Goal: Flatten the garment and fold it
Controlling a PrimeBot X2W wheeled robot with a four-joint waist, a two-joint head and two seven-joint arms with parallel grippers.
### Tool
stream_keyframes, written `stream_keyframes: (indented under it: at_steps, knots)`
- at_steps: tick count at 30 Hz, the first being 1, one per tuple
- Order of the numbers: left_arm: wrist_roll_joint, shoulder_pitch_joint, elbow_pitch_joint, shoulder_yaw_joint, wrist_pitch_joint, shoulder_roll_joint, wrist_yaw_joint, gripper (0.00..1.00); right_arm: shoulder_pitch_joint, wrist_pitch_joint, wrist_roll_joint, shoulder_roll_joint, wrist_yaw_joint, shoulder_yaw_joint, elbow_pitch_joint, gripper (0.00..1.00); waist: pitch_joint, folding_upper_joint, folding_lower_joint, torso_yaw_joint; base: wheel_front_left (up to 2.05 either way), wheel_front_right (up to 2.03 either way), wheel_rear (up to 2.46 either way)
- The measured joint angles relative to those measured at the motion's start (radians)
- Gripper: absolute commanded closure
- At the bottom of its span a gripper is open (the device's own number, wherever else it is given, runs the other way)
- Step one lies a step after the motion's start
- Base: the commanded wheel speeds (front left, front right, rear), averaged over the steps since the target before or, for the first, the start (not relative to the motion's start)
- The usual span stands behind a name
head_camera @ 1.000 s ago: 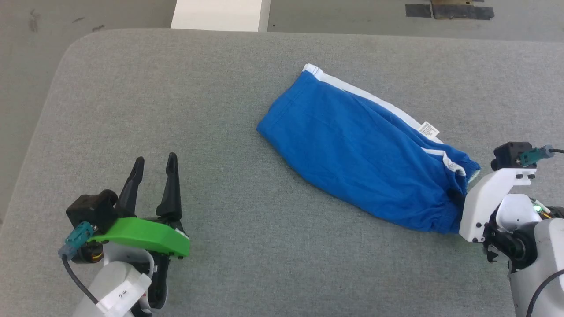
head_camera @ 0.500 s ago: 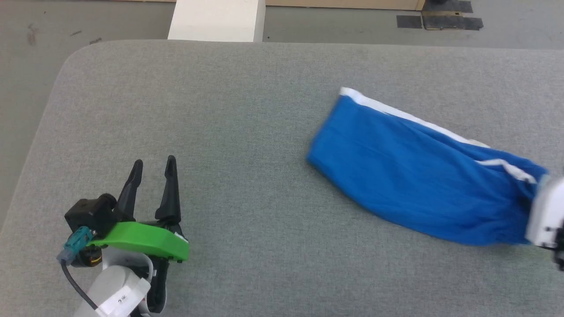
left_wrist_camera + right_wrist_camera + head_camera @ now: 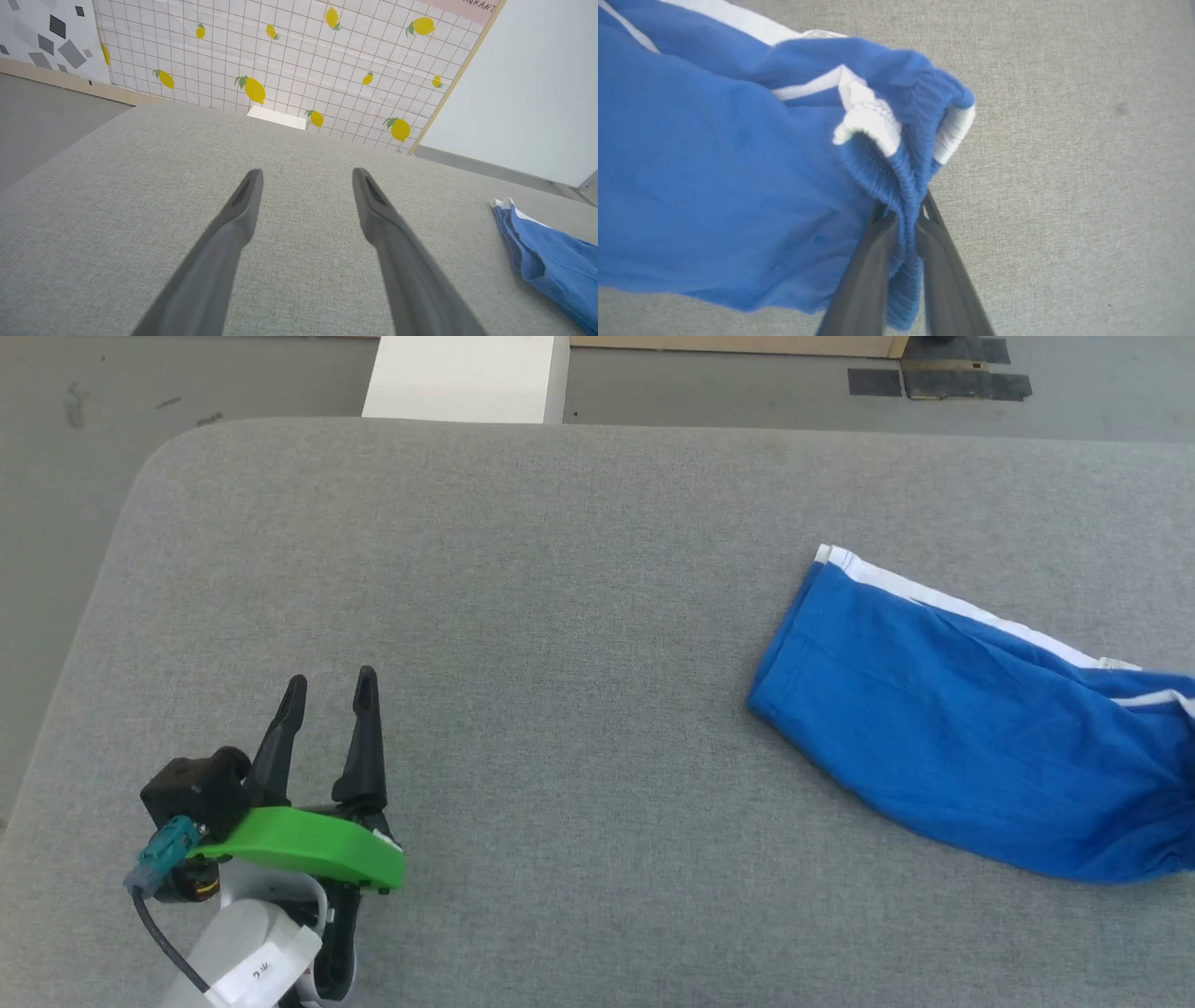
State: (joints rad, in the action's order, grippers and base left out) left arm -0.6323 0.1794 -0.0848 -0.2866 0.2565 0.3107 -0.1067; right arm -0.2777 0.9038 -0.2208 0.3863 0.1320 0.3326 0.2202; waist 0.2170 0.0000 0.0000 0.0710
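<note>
Zero folds yet: shorts point(image 3: 971, 747) lie bunched on the counter point(image 3: 560, 569), unflattened. Right claw point(image 3: 903, 207) clamped on the waistband point(image 3: 908, 154); left claw point(image 3: 327, 691) apart, idle.

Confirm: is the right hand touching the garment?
Touching. The right wrist view shows the right hand clamped on the garment, its gathered waistband pinched between both fingers.

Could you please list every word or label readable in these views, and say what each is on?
"URANT", cut off at the frame edge: dark letters on the pink strip above the lemon-patterned wall sheet.
White tape label on the pale left forearm: dark handwritten marks, too blurred to read.
Small white tag on the royal-blue fabric shorts: too small to read.
</note>
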Motion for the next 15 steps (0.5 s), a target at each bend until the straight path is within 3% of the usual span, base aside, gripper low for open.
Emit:
stream_keyframes:
  at_steps: [10,15]
  knots:
    - [-0.010,-0.001,-0.007,-0.009,0.000,-0.011,0.000,0.00,-0.058,0.188,-0.090,-0.034,0.000,-0.166,-0.132,1.00,-0.012,0.0000,0.0000,0.003,0.00,0.00,0.00]
    - [-0.010,-0.001,-0.016,-0.015,0.000,-0.021,0.003,0.00,-0.102,0.210,-0.105,-0.075,0.000,-0.226,-0.141,1.00,-0.009,0.0000,0.0000,0.017,0.00,0.00,0.00]
